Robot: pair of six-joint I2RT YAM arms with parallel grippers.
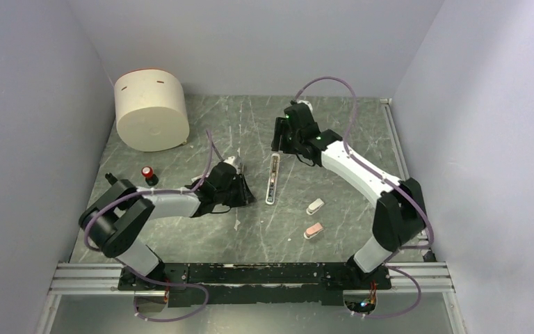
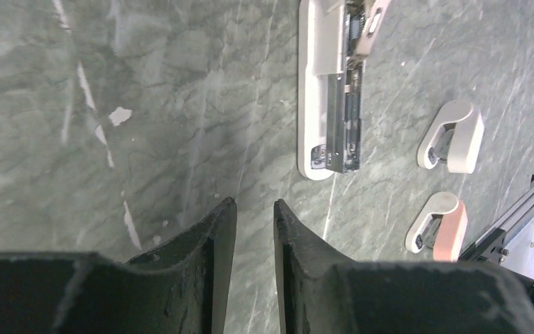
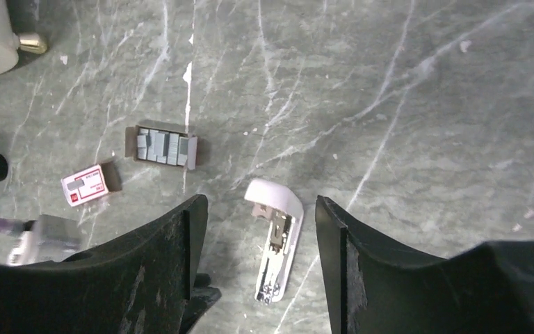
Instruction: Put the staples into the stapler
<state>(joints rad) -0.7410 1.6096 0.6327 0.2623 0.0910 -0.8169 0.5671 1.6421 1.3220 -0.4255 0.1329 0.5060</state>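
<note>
**Right fingers spread over the stapler, left fingers drawn close**

Closest to my bases, a pink stubby plastic piece (image 1: 313, 230) lies on the grey-green marbled table (image 1: 361, 139), with a short white stubby plastic piece (image 1: 315, 206) just beyond it. They are near each other but not touching.

Left of them, my left gripper (image 2: 252, 209) sits low over the table. Its black fingers are drawn nearly together, with only a thin slit between them and nothing in it.

The slim white bar-shaped stapler (image 1: 272, 179) lies flat near the table's middle, between my two grippers. It runs from near to far and its metal channel is showing.

My right gripper (image 3: 261, 209) hangs over the stapler's far, rounded end. Its fingers are spread wide on either side and grasp nothing.

In the right wrist view, the dark grey flat blocks of staples (image 3: 161, 146) sit in a small open tray. The little red-and-white box (image 3: 83, 186) lies just beside it. Both are apart from the stapler.

In the far left corner stands a large cream cylinder (image 1: 151, 110).
</note>
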